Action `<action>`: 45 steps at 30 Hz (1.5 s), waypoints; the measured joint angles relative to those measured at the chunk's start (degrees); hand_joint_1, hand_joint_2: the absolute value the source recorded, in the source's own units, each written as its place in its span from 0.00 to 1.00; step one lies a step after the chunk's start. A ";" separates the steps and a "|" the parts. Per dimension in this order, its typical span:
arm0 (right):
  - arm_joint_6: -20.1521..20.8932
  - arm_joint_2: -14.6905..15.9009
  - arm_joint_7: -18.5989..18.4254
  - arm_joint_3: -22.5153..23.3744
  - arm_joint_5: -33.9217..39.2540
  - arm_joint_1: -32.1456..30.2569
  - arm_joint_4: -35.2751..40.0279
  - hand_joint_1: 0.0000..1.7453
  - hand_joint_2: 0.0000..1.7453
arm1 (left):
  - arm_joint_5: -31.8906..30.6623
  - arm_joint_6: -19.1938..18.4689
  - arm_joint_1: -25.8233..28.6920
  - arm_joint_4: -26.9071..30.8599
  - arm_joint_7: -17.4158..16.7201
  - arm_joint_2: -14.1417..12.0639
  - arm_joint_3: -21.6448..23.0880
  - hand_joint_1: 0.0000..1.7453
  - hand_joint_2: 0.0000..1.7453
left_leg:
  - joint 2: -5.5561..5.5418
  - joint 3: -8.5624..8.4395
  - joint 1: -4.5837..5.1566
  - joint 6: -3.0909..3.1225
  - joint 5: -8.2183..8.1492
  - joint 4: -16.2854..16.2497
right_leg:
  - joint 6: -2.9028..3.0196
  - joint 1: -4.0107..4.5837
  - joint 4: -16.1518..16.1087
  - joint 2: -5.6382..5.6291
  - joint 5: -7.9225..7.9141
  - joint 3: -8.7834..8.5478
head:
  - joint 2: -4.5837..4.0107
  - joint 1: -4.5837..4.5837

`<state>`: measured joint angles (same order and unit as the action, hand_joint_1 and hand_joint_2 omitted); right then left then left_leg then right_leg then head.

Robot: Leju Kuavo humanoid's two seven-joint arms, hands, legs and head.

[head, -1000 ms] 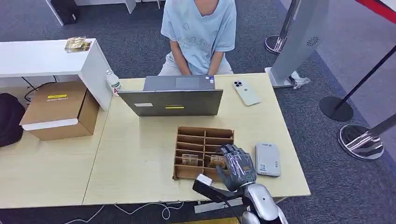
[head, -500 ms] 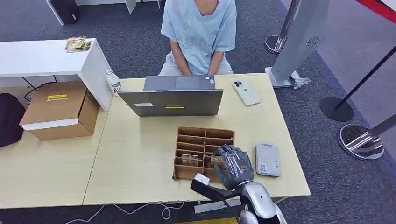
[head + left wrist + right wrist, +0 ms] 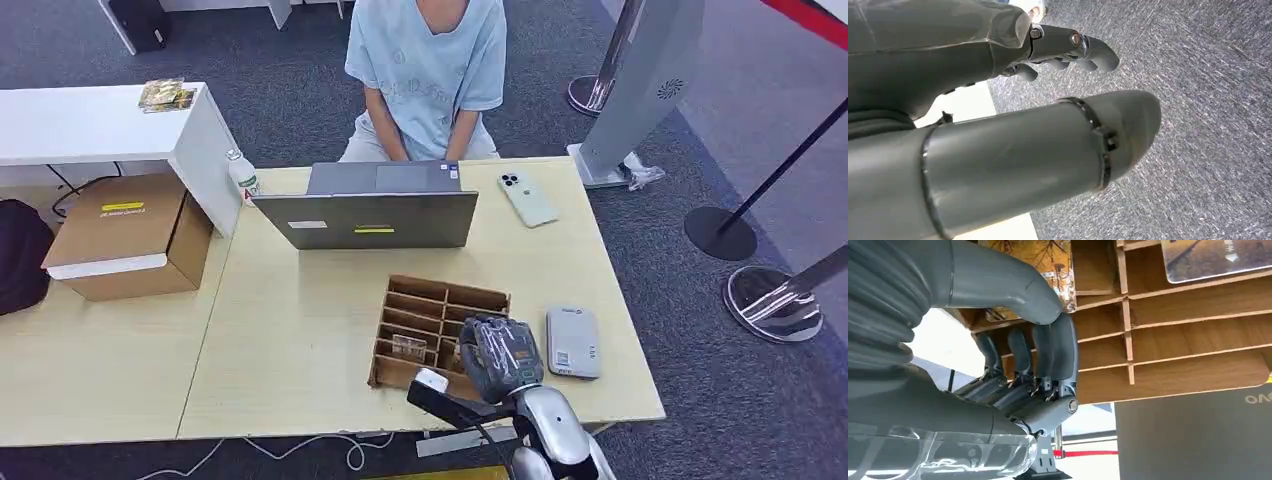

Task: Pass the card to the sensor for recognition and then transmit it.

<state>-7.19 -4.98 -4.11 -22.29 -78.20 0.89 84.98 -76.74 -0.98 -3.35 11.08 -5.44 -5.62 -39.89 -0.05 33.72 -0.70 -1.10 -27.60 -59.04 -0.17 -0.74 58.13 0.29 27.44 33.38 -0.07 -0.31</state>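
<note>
Showing right hand (image 3: 503, 357) w/ fingers (image 3: 1048, 347) curled on a card (image 3: 1034, 265) standing in the wooden organizer (image 3: 428, 300) on the worktop (image 3: 300, 320), beside the sensor (image 3: 573, 341): card looks thin, stiff, light, slick — best pinched at its exposed edge; left hand (image 3: 1058, 47) hangs w/ fingers loosely parted, holding nothing.

Matt wooden organizer (image 3: 440, 310), pale smooth table (image 3: 300, 330), glossy printed card (image 3: 1035, 260)

A pale wooden bench (image 3: 300, 330) stands on grey carpet (image 3: 720, 400). Beside its left edge sit a white counter (image 3: 90, 125) and a cardboard box (image 3: 125, 235).
</note>
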 joint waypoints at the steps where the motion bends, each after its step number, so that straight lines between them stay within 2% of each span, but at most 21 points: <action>1: 0.00 0.00 0.00 0.00 0.00 0.05 0.00 0.78 1.00 | 0.00 0.00 0.00 0.00 0.00 0.00 0.00 0.00 0.00 | 0.00 0.00 0.00 0.00 0.00 0.00 | 0.00 0.00 0.00 0.00 0.00 0.00 | 0.00 0.00; 2: 0.00 0.00 0.00 -0.02 0.00 0.12 0.00 0.81 1.00 | 0.00 0.00 0.01 0.00 0.00 0.00 -0.02 0.00 0.00 | 0.00 0.00 0.00 0.00 0.00 0.00 | 0.00 0.00 0.00 0.00 0.00 0.00 | 0.00 0.00; 10: 0.00 0.00 -0.18 -0.02 -0.02 0.04 -0.17 0.74 1.00 | 0.00 0.00 -0.01 0.00 0.00 0.00 0.00 0.00 0.00 | 0.01 -0.01 0.00 0.00 0.00 0.00 | 0.00 0.00 0.00 0.00 0.00 0.00 | 0.00 0.00; 11: 0.00 0.00 -0.17 -0.02 -0.02 0.02 -0.17 0.65 1.00 | 0.00 0.00 -0.01 0.00 0.00 0.00 0.00 0.00 0.00 | 0.01 -0.01 0.00 0.00 0.00 0.00 | 0.00 0.00 0.00 -0.01 0.00 0.00 | 0.00 0.00; 12: 0.00 0.00 -0.17 -0.02 -0.02 0.00 -0.17 0.44 1.00 | 0.00 0.00 -0.01 0.00 0.00 0.00 0.00 0.00 0.00 | 0.01 -0.02 0.00 0.00 0.00 0.00 | 0.00 0.00 0.00 -0.01 0.00 0.00 | 0.00 0.00; 13: 0.00 0.00 -0.17 -0.02 -0.02 -0.01 -0.17 0.29 1.00 | 0.00 0.00 -0.01 0.00 0.00 0.00 0.00 0.00 0.00 | 0.01 -0.02 0.00 0.00 0.00 0.00 | 0.00 0.00 0.00 -0.01 0.00 -0.01 | 0.00 0.00; 14: 0.00 0.00 -0.17 -0.02 -0.02 -0.02 -0.17 0.20 1.00 | 0.00 0.00 -0.01 0.00 0.00 0.00 0.00 0.00 0.00 | 0.01 -0.02 0.00 0.00 0.00 0.00 | 0.00 0.00 0.00 0.00 0.00 -0.01 | 0.00 0.00; 18: 0.00 0.00 -0.22 -0.02 -0.11 -0.03 -0.17 0.11 1.00 | 0.00 0.00 0.00 0.00 0.00 0.00 0.00 0.00 0.00 | 0.01 -0.02 0.00 0.00 0.00 0.00 | 0.00 0.00 0.00 0.00 0.00 -0.01 | 0.00 0.00; 21: -0.02 0.00 -0.33 -0.02 -0.15 -0.05 -0.17 0.09 1.00 | 0.00 0.00 -0.02 0.00 0.00 0.00 0.00 0.00 0.00 | 0.01 -0.02 0.00 0.00 0.00 0.00 | 0.00 0.00 0.00 0.00 0.00 -0.01 | 0.00 0.00; 45: -0.28 0.00 -0.24 -0.02 -0.35 -0.03 -0.17 0.13 1.00 | 0.00 -0.04 -0.08 0.00 0.00 0.00 0.00 0.00 0.00 | 0.02 -0.05 0.00 0.00 0.00 0.00 | 0.00 0.00 0.00 -0.01 0.00 -0.05 | 0.00 0.00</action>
<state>-7.48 -4.98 -4.35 -22.32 -78.55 0.86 84.80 -76.74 -1.03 -3.43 11.08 -5.44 -5.62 -39.89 -0.03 33.67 -0.70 -1.10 -27.60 -59.04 -0.17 -0.74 58.13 0.28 27.43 33.34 -0.07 -0.31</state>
